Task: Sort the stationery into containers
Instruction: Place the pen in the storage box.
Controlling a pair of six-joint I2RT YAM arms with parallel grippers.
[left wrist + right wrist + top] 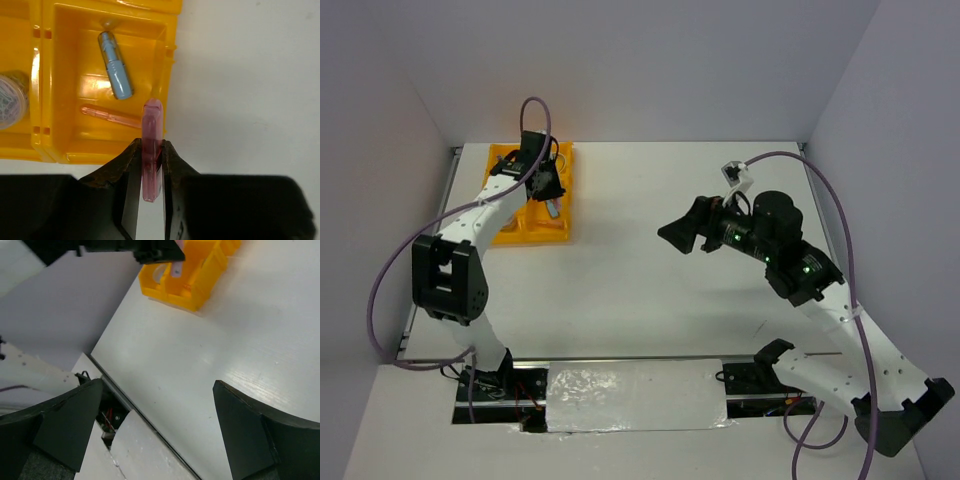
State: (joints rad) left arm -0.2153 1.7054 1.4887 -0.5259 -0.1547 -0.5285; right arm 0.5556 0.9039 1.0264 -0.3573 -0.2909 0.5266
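Sorting looking nearly done, I'm judging: I'm holding a pink piece (pixel 152 130) clamped in the left gripper (pixel 150 150) over the tray (pixel 60 150) edge. Blue piece (pixel 115 65) and second pink (pixel 110 116) lying inside. Right gripper (pixel 160 425) hanging wide open, empty.
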